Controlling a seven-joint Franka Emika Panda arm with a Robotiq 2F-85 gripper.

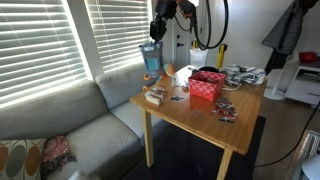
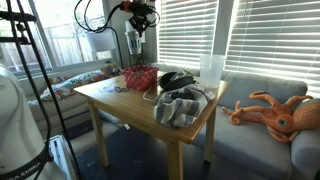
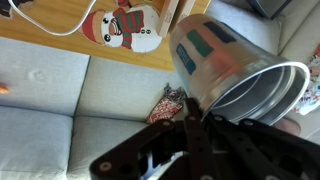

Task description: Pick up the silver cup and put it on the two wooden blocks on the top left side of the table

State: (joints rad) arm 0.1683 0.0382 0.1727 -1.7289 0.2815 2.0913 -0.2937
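Observation:
The silver cup [image 1: 151, 57] hangs in my gripper [image 1: 156, 38], held high above the far left corner of the table [image 1: 200, 118]. The gripper is shut on the cup's rim. In the wrist view the cup [image 3: 228, 62] fills the upper right, tilted, with the dark fingers [image 3: 198, 116] clamped at its rim. It also shows in an exterior view [image 2: 133, 43] under the gripper [image 2: 139, 24]. The two wooden blocks [image 1: 155, 96] lie low on the table's left edge, below and in front of the cup. I can make them out in the wrist view.
A red basket [image 1: 207, 86] stands mid-table, also seen in an exterior view [image 2: 140, 78]. A grey cloth [image 2: 181, 106] and a white container [image 2: 211, 68] sit on the table. A grey sofa [image 1: 70, 125] lies beside it. A snowman picture [image 3: 124, 24] lies on the table edge.

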